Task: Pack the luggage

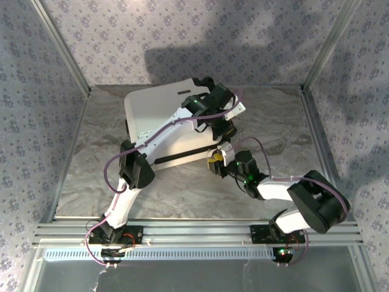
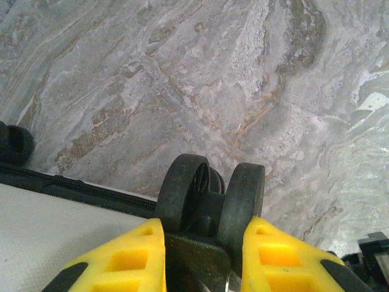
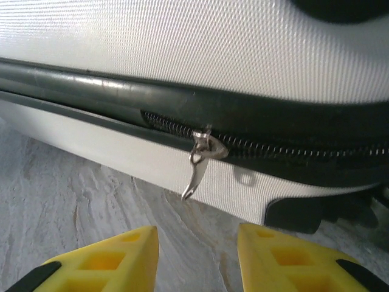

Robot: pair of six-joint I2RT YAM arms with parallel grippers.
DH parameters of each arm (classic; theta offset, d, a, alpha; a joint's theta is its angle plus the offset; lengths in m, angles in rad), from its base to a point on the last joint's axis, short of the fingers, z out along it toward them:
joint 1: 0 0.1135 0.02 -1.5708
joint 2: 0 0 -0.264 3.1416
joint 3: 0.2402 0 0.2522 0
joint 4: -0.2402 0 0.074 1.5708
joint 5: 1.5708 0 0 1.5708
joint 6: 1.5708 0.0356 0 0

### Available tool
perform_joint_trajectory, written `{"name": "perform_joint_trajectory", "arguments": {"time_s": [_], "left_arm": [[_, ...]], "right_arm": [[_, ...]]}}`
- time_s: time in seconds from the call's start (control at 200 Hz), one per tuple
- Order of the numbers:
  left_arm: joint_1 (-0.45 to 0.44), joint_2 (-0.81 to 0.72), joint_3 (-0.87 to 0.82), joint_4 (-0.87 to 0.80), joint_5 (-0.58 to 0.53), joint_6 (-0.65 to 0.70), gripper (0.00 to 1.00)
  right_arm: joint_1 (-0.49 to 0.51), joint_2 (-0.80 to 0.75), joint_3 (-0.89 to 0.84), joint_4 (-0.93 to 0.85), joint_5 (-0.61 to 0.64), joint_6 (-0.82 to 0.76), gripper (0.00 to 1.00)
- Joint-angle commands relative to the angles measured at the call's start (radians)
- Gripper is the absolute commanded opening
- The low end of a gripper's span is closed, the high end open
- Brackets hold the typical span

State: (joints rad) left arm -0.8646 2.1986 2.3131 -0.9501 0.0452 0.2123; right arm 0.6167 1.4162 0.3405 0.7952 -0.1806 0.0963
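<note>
Around the luggage: I see bare marbled table (image 1: 182,194) on every side of it but the back. Patterned cloth walls (image 1: 182,30) stand behind and to both sides, and a metal rail (image 1: 194,230) runs along the near edge.
In the way: my left arm lies diagonally across the white shell, covering much of its top. The right arm comes in low at the near right corner.
Luggage (image 1: 155,112): it sits flat on the table, towards the back and a little left of centre, broad shell up.
Contents: the two shells are together, so I can't see inside.
Zip band (image 3: 292,131): it's black and runs along the side facing my right wrist camera, teeth meshed on both sides of the slider. The metal pull (image 3: 196,173) hangs down free.
Heading: the wheel end points to the table's right. The long axis looks roughly left to right, skewed a bit, though I can't be sure.
Left gripper (image 2: 203,224): it's at the luggage's near right corner, yellow fingers (image 2: 115,258) clamped on a black twin wheel (image 2: 209,182). Another wheel (image 2: 12,143) sits further along that edge.
Right gripper (image 3: 196,234): it's just in front of the pull, pads apart with only table between them, touching nothing.
</note>
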Motion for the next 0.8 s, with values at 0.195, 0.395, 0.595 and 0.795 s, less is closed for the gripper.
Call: {"name": "perform_joint_trajectory", "arguments": {"time_s": [0.195,0.395,0.595,0.795], "left_arm": [[0.019,0.016,0.074,-0.103,-0.018,-0.036,0.02],[0.017,0.019,0.086,-0.102,-0.015,-0.045,0.02],[0.019,0.018,0.084,-0.101,-0.024,-0.046,0.02],[0.021,0.015,0.082,-0.101,-0.027,-0.043,0.02]], "right_arm": [[0.01,0.098,0.096,0.104,0.017,0.001,0.47],[0.011,0.149,0.108,0.155,0.088,0.026,0.16],[0.009,0.112,0.084,0.15,0.076,0.014,0.0],[0.003,0.038,0.052,0.087,0.11,-0.005,0.0]]}}
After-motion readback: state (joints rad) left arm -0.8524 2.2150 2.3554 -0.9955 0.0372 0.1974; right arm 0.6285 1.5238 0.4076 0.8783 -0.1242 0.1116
